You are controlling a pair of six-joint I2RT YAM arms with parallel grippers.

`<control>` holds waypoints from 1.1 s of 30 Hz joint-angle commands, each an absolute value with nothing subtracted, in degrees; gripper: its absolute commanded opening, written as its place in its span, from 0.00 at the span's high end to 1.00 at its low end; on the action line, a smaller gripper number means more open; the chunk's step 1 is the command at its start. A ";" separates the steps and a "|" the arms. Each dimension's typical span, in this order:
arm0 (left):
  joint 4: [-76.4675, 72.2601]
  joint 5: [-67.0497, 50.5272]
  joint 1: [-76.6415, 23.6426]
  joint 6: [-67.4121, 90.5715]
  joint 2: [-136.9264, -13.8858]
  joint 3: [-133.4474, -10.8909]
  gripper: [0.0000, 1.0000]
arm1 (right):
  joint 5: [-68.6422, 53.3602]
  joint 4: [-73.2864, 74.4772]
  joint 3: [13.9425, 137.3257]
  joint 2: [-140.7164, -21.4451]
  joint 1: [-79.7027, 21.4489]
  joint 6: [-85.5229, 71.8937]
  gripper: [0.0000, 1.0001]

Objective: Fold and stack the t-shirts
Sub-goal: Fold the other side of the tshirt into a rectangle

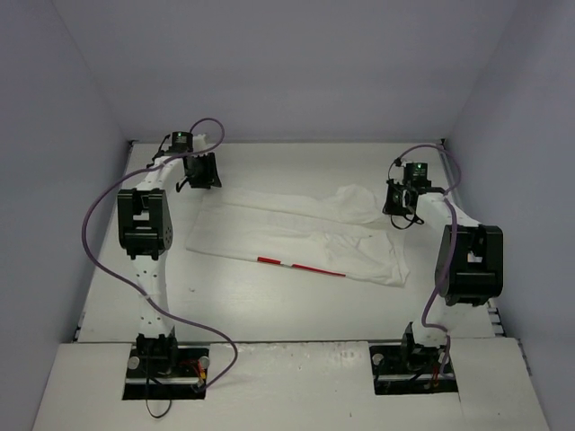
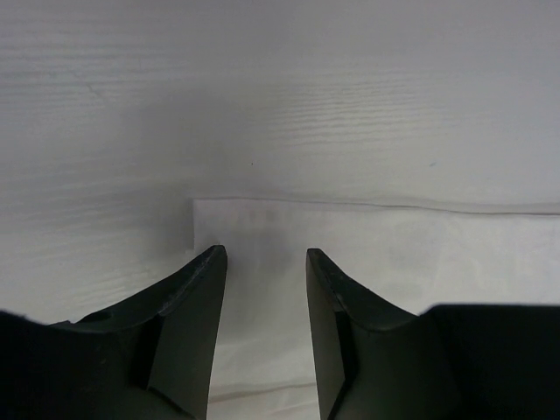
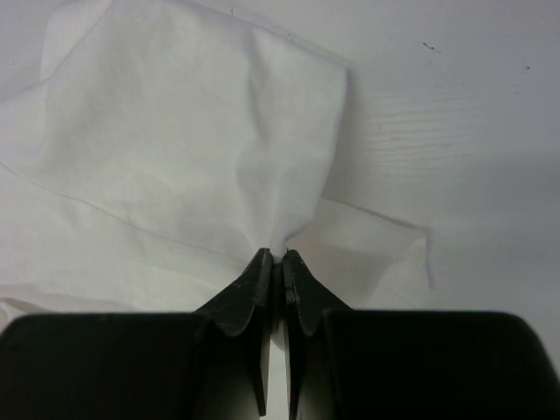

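The white t-shirt [image 1: 296, 235] lies partly folded across the middle of the table, and a thin strip of its red print [image 1: 301, 267] shows along the near edge. My left gripper [image 1: 203, 180] hovers open over the shirt's far left corner [image 2: 210, 219]. Its fingers [image 2: 197, 297] stand apart with flat cloth [image 2: 394, 249] beneath and nothing pinched. My right gripper [image 1: 401, 214] is at the shirt's far right end. There it is shut [image 3: 278, 255] on a pinch of the white cloth [image 3: 192, 131], which rises in a gathered fold towards the jaws.
The white table [image 1: 269, 310] is closed in by pale walls on the left, back and right. Purple cables [image 1: 90, 224] loop off both arms. The arm bases [image 1: 166, 355] sit at the near edge.
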State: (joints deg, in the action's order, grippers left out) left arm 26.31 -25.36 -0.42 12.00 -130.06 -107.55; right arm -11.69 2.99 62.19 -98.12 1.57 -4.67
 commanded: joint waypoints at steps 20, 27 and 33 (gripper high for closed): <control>29.44 -14.50 -3.04 6.44 -127.97 -113.16 0.64 | -11.60 0.62 64.95 -98.61 0.35 -3.82 1.00; 30.14 -13.89 -3.52 6.33 -129.11 -114.17 0.74 | -11.69 0.62 64.89 -98.61 0.35 -3.93 1.00; 31.72 -12.28 -3.75 6.22 -130.24 -115.35 0.72 | -11.91 0.62 64.60 -98.46 0.35 -3.80 1.00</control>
